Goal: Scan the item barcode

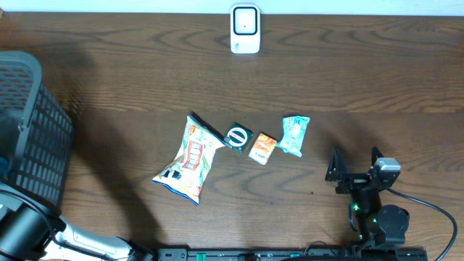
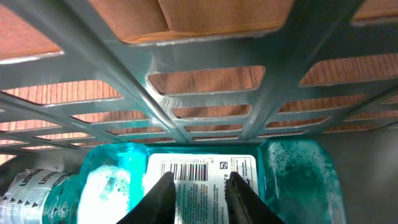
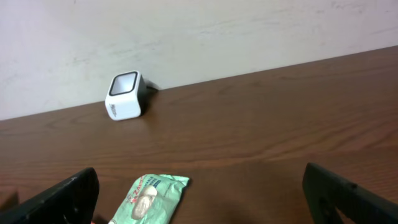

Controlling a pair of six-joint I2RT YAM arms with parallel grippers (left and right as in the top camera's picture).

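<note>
Left claw (image 2: 200,200): jaws drawn in narrow. Both fingers (image 2: 159,198) lie against the front of a teal liquid bottle (image 2: 292,180), and the barcode label (image 2: 202,169) shows in the gap between them. The tips are in view, but can't tell if it has a real hold or is only touching.

The bottle lies right under the claw, in the bottom of the grey basket (image 2: 205,56). The basket's lattice wall is just beyond it, with the wood table (image 2: 205,81) visible through the slots. A second bottle (image 2: 34,194) with a white label sits just to the claw's left, close beside the teal one; contact unclear.

Step, my read: grasp the bottle to lift it out.
- Squeeze the bottle body, not the barcode. The fingers flank the code, so leave it uncovered.
- Lift straight up, clear of the lattice, without dragging the neighbour.

Right claw (image 3: 202,186): wide open, empty, well above the table. A green-white pouch (image 3: 152,198) is just ahead-left of it. The scanner (image 3: 124,96) is well beyond, at the far edge by the wall. The label will need turning to face that scanner window.
</note>
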